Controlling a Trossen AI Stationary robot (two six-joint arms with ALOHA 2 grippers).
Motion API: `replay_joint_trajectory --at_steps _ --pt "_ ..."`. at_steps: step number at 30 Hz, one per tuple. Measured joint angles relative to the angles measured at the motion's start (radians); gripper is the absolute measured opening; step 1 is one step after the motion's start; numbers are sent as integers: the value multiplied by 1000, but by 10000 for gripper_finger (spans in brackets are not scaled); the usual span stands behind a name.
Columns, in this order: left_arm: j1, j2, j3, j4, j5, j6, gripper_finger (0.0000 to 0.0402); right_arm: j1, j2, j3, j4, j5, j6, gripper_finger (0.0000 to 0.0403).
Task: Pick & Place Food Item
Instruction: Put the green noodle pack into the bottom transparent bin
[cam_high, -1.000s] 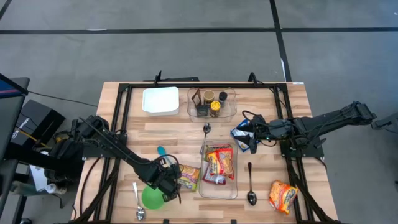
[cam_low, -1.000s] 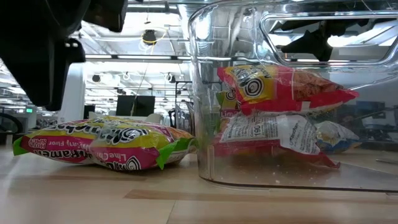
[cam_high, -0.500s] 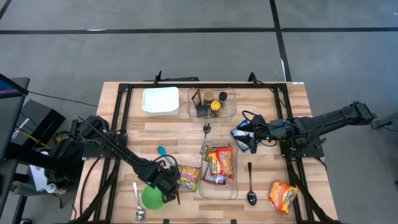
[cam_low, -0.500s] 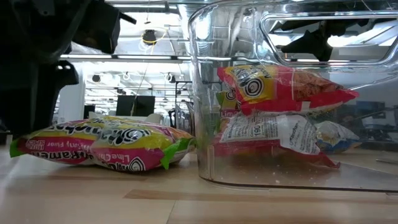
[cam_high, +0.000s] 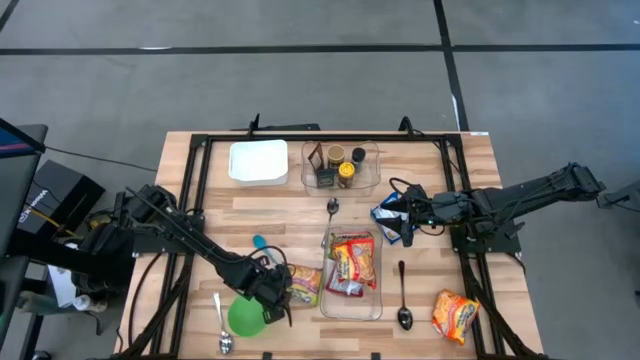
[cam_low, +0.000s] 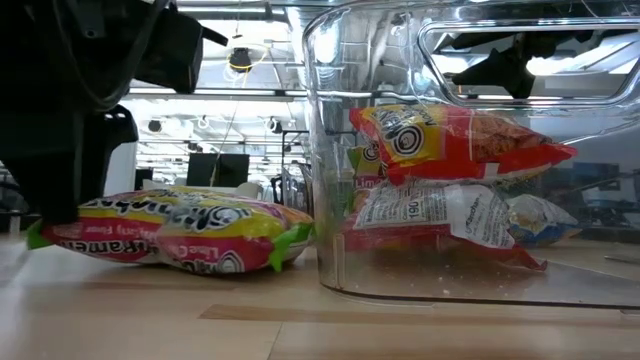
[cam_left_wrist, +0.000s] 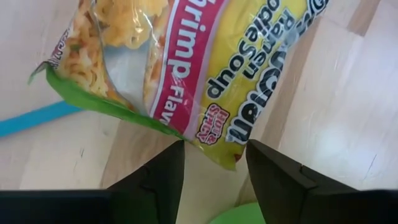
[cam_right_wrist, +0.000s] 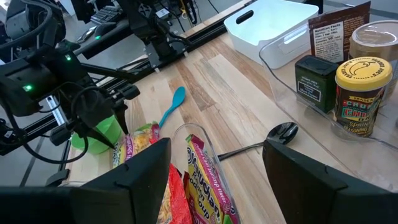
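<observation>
A yellow-and-pink ramen packet (cam_high: 305, 285) (cam_low: 180, 235) lies flat on the wood table, just left of a clear bin (cam_high: 352, 312) that holds other ramen packets. My left gripper (cam_high: 272, 298) (cam_left_wrist: 214, 146) points steeply down at the packet's near-left end, open, one finger on each side of the packet's corner (cam_left_wrist: 217, 155). In the low view its dark finger (cam_low: 55, 195) stands in front of that end. My right gripper (cam_high: 398, 222) (cam_right_wrist: 217, 146) waits open above a blue-and-white packet (cam_high: 385, 215) at the middle right, with nothing between its fingers. My left gripper stands astride the ramen packet's corner (cam_left_wrist: 217, 155), coming from above and slanting down. Whether its fingers touch the wrapper, I cannot tell. The packet lies flat on the table.
A green bowl (cam_high: 245, 318) sits close beside my left gripper, a blue spoon (cam_high: 260, 243) just beyond. Metal spoons (cam_high: 222, 325) (cam_high: 403, 300), an orange packet (cam_high: 455, 315), a white tray (cam_high: 258, 160) and a clear bin of jars (cam_high: 342, 165) are spread around.
My left gripper has come down toward the table, onto the near-left end of the ramen packet; in the low view its finger now reaches down in front of that end. My right arm has kept still.
</observation>
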Motion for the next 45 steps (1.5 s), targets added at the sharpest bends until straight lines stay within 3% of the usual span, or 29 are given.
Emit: replay_joint_trajectory --at_steps 15,35,45 --pt "0 0 0 9 -42 3 118 0 0 0 0 0 0 248" --pt "0 1 0 9 -58 3 4 0 0 0 0 0 0 248" --pt "-10 -60 -1 -9 -101 3 1 0 0 0 -3 0 0 248"
